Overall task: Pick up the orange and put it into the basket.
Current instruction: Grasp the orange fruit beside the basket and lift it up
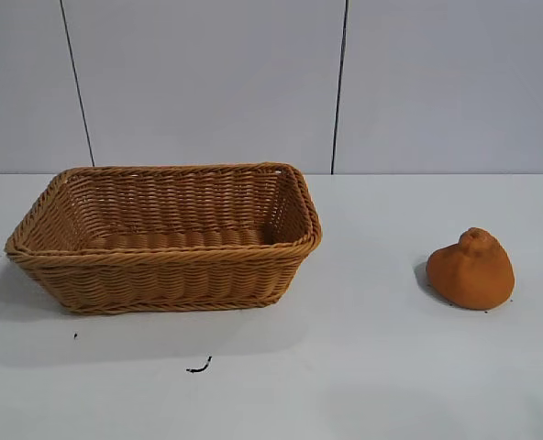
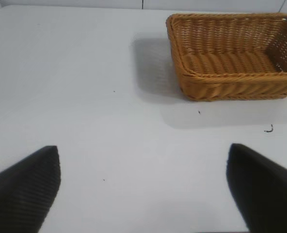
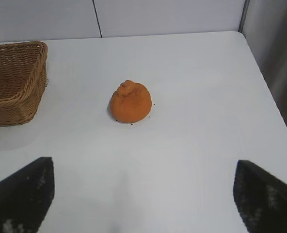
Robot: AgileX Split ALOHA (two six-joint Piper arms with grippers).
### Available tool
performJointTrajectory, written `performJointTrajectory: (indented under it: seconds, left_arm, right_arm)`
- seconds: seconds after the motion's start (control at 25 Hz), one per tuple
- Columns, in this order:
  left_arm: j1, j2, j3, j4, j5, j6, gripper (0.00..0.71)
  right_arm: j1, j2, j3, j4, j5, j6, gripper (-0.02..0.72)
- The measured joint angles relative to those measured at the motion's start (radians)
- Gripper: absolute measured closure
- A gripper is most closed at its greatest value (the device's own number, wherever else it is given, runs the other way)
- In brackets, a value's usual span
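Observation:
The orange (image 1: 471,269) is dull orange and lumpy with a knob on top. It sits on the white table at the right of the exterior view and shows in the right wrist view (image 3: 130,102). The light-brown wicker basket (image 1: 166,275) stands at the left, empty, and shows in the left wrist view (image 2: 221,87) and the right wrist view (image 3: 12,97). My right gripper (image 3: 143,167) is open and empty, well short of the orange. My left gripper (image 2: 143,155) is open and empty, apart from the basket. Neither arm shows in the exterior view.
The white table (image 1: 345,367) carries a small dark mark (image 1: 199,368) in front of the basket. A grey panelled wall stands behind. The table's edge and rounded corner (image 3: 240,36) lie beyond the orange in the right wrist view.

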Motion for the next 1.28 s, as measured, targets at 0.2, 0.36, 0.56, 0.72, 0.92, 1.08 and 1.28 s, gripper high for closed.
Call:
performJointTrajectory:
  seconds: [0.2, 0.36, 0.56, 0.72, 0.92, 1.08, 1.28]
  left_arm:
    - [0.000, 0.000, 0.000, 0.000, 0.000, 0.000, 0.044]
    - [0.000, 0.000, 0.000, 0.000, 0.000, 0.000, 0.044]
    - [0.000, 0.000, 0.000, 0.000, 0.000, 0.000, 0.044]
    - [0.000, 0.000, 0.000, 0.000, 0.000, 0.000, 0.044]
    - [0.000, 0.000, 0.000, 0.000, 0.000, 0.000, 0.044]
    - [0.000, 0.000, 0.000, 0.000, 0.000, 0.000, 0.044]
    - [0.000, 0.000, 0.000, 0.000, 0.000, 0.000, 0.044]
  right_arm:
    - [0.000, 0.000, 0.000, 0.000, -0.004, 0.000, 0.010]
    - [0.000, 0.061, -0.032, 0.000, -0.009, 0.000, 0.010]
    - [0.000, 0.360, -0.121, 0.000, -0.050, 0.000, 0.010]
    - [0.000, 0.668, -0.230, 0.000, -0.083, 0.000, 0.010]
    - [0.000, 1.025, -0.399, 0.011, -0.088, -0.001, 0.010]
    - [0.000, 1.302, -0.555, 0.041, -0.090, -0.042, 0.010]
    - [0.000, 1.581, -0.739, 0.108, -0.064, -0.089, 0.010]
